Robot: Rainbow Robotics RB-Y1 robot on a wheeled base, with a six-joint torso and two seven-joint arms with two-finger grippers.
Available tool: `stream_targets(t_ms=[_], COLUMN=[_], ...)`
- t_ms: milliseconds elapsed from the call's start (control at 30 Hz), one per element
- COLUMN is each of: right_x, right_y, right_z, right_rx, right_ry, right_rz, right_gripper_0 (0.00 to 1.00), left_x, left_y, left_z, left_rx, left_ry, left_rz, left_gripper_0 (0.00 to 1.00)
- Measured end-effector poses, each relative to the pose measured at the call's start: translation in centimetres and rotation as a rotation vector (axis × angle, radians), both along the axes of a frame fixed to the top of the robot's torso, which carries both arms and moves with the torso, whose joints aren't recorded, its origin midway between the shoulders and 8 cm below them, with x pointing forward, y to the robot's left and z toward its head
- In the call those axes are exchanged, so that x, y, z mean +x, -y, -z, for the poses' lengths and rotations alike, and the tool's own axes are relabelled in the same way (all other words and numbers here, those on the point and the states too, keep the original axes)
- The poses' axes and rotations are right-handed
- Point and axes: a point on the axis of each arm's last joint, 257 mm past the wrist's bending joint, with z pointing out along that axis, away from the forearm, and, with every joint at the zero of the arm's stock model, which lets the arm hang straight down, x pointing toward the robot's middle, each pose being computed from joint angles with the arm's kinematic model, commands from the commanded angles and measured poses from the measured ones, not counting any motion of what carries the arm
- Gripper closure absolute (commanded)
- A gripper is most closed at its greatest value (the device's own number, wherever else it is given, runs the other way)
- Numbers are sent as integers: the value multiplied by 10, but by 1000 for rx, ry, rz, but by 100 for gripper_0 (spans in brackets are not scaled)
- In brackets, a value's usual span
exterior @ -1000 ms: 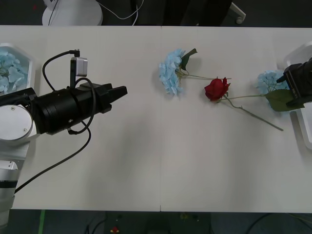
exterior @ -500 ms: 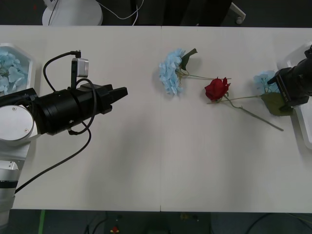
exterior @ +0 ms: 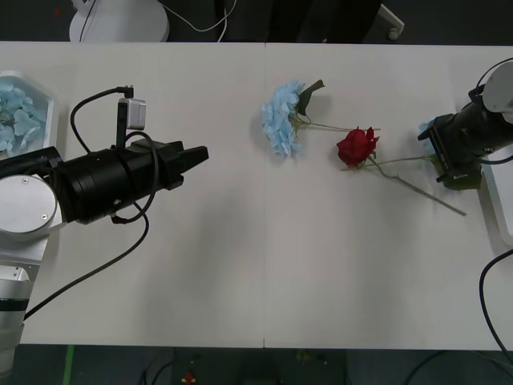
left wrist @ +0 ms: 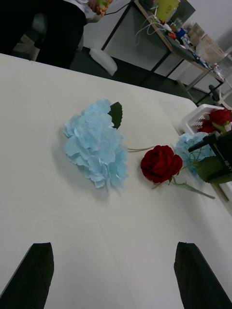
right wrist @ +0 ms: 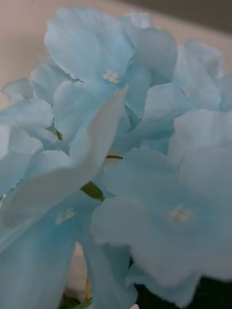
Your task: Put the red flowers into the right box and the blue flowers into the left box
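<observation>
Covering blue flower [exterior: 426, 127] at table's right, right claw [exterior: 437, 152]

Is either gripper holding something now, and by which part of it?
Left gripper, open above the white table, holds nothing. Right gripper is at a light-blue hydrangea-like cluster; a hold cannot be told.

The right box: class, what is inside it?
In the left wrist view, the right box holds red flowers. The right gripper and a blue flower cover its near side, so the rest stays hidden.
</observation>
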Motion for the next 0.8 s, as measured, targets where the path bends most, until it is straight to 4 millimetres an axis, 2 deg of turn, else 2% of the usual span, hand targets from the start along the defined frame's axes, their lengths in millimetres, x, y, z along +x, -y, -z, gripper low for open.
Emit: stream_targets(t_ms=[233, 467, 633, 733, 800], right_x=[12, 15, 12, 10, 11], right_y=[-3, -7, -5, -3, -2], right_z=[-4, 7, 14, 18, 19], right_rx=[3, 2, 3, 2, 2], right_ry=[46, 53, 40, 34, 35], right_rz=[9, 16, 26, 33, 36], right_gripper_0=[4, 5, 22, 37, 55], left_x=[0, 0, 0, -2, -9], left_y=[0, 0, -3, -12, -17], left_z=[0, 1, 1, 5, 10], left_rx=[1, 1, 11, 46, 73], left_ry=[0, -1, 0, -9, -29], left_rz=[0, 0, -2, 9, 38], left_gripper_0=[29, 28, 28, 28, 28])
